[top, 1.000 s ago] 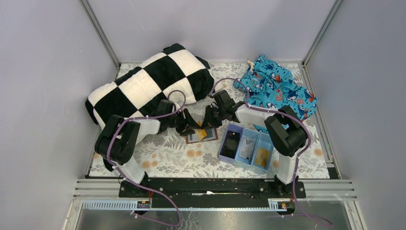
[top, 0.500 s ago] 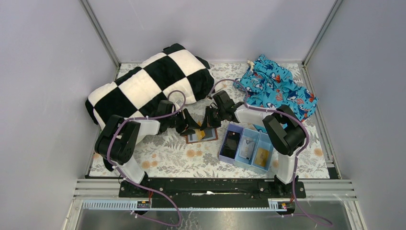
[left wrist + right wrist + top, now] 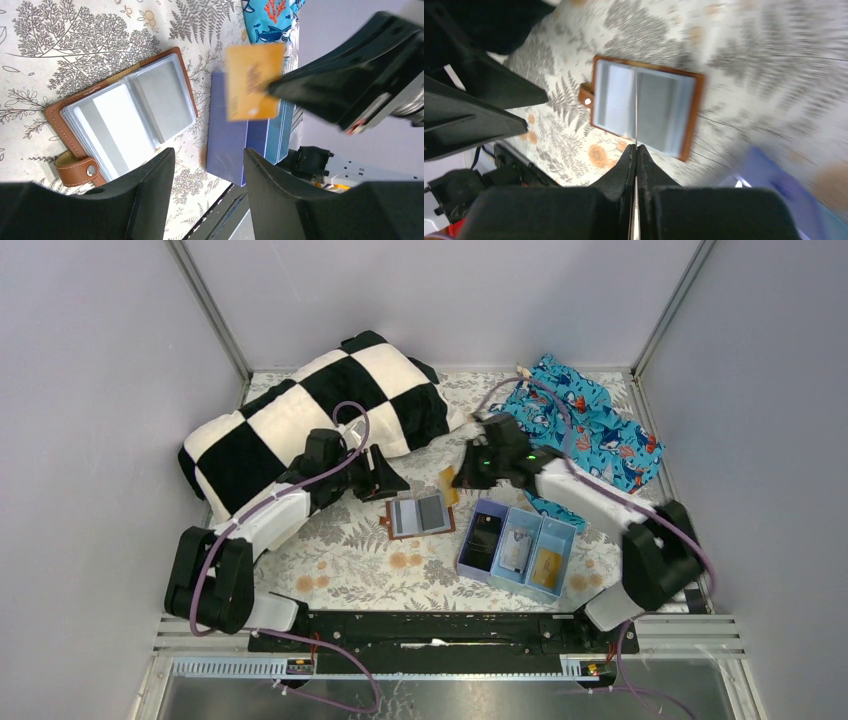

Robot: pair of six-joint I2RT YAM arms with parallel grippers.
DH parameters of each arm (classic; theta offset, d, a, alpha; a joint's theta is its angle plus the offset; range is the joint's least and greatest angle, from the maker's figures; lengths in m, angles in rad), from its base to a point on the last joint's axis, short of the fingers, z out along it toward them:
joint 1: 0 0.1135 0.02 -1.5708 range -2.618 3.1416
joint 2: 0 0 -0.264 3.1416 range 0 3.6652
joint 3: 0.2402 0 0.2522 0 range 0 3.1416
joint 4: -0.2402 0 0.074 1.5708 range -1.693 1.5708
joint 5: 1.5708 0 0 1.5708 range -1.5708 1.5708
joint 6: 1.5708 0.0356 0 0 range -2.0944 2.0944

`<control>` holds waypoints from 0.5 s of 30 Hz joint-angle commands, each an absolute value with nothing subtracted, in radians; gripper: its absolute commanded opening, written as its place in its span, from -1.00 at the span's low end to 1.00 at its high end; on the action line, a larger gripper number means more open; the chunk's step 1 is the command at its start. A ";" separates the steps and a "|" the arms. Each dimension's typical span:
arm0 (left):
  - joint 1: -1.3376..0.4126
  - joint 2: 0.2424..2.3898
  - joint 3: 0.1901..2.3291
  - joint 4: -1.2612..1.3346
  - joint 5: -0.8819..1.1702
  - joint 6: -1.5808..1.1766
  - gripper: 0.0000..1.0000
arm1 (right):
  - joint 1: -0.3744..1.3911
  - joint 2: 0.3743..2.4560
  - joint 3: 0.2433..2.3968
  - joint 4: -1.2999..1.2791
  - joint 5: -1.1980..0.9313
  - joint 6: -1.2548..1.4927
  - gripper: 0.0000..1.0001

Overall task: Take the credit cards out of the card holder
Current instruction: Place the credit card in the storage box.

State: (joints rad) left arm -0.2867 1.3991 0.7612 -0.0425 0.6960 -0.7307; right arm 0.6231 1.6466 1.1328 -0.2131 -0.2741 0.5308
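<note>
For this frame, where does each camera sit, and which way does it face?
Top external: above and behind the robot, looking down at the table; left gripper and right gripper both show.
Left wrist: facing down between its own open jaws at the card holder; the right gripper, shut on the orange card, shows too.
Right wrist: facing down past its own shut fingers.
Shared: all three show the card holder.

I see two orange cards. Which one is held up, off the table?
The orange card pinched in the shut right pincer, beside the open card holder. The second orange card lies in an end compartment of the blue tray.
</note>
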 commanded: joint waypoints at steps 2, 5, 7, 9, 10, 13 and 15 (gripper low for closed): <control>-0.287 1.345 0.783 -0.163 0.686 -0.630 0.15 | 0.475 1.287 0.999 -0.397 -0.069 0.518 -1.00; -0.287 1.356 0.779 -0.155 0.682 -0.632 0.15 | 0.467 1.121 0.947 -0.541 0.068 0.578 -1.00; -0.287 1.365 0.778 -0.136 0.680 -0.639 0.15 | 0.468 1.022 0.920 -0.631 0.123 0.632 -1.00; -0.287 1.375 0.780 -0.118 0.683 -0.649 0.15 | 0.468 0.943 0.914 -0.717 0.170 0.671 -1.00; -0.287 1.380 0.780 -0.110 0.686 -0.655 0.15 | 0.468 0.912 0.919 -0.761 0.198 0.687 -1.00; -0.287 1.394 0.786 -0.095 0.696 -0.663 0.15 | 0.468 0.852 0.928 -0.882 0.263 0.739 -1.00; -0.287 1.403 0.787 -0.095 0.700 -0.658 0.15 | 0.467 0.833 0.913 -0.940 0.295 0.786 -1.00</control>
State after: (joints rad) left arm -0.2871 1.3869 0.7719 -0.1413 0.6888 -0.6632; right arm 0.4622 0.8627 0.9268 -0.7353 0.1558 0.6762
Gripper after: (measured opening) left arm 0.573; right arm 0.017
